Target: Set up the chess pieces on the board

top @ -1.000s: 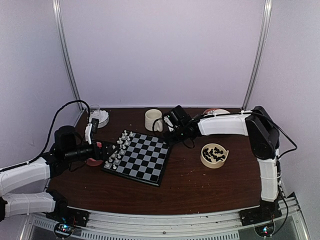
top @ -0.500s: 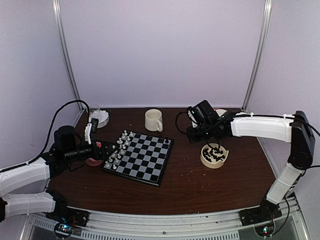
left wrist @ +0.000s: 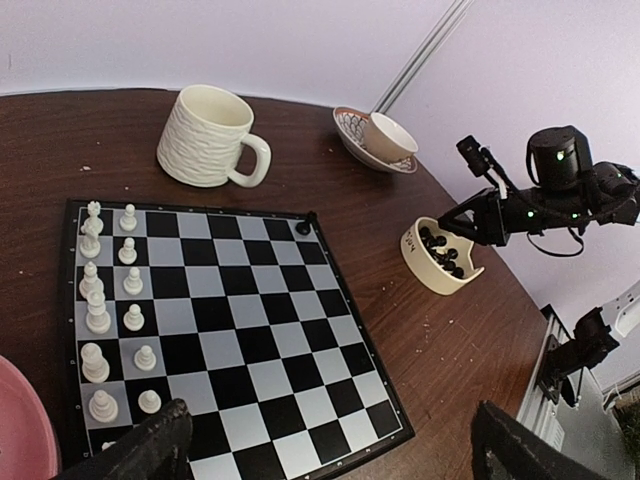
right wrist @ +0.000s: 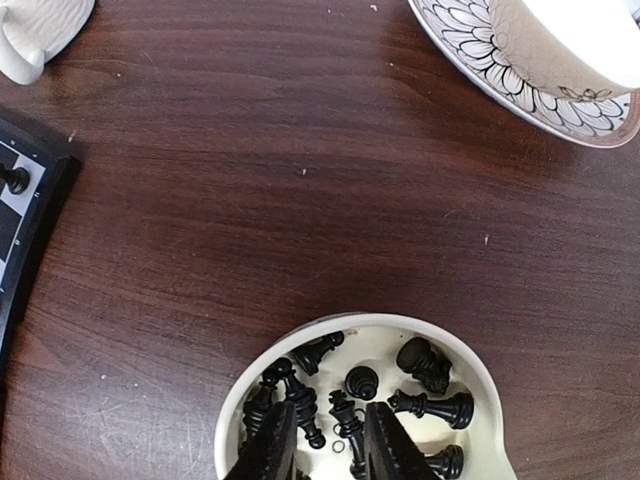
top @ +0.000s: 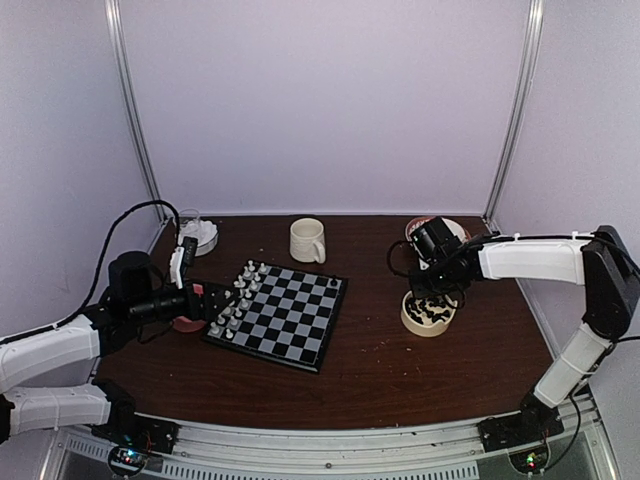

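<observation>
The board (top: 290,320) lies left of centre. White chess pieces (top: 235,300) stand in two rows along its left side, the white chess pieces (left wrist: 100,310) showing clearly in the left wrist view. One black piece (left wrist: 303,226) stands on the far right corner square. More black pieces (right wrist: 430,405) lie in a cream bowl (top: 408,318). My right gripper (right wrist: 327,450) hangs low over that bowl, its jaws a narrow gap apart with a lying black piece between them, not clamped. My left gripper (left wrist: 335,455) is wide open and empty at the board's left edge.
A ribbed cream mug (top: 306,240) stands behind the board. A patterned saucer with a cup (right wrist: 540,60) sits behind the bowl. A glass dish (top: 198,233) is at the back left, and a pink dish (left wrist: 20,430) lies under my left wrist.
My right arm has swung from the board's far corner to over the cream bowl, and its jaws have narrowed. My left arm has not moved.
</observation>
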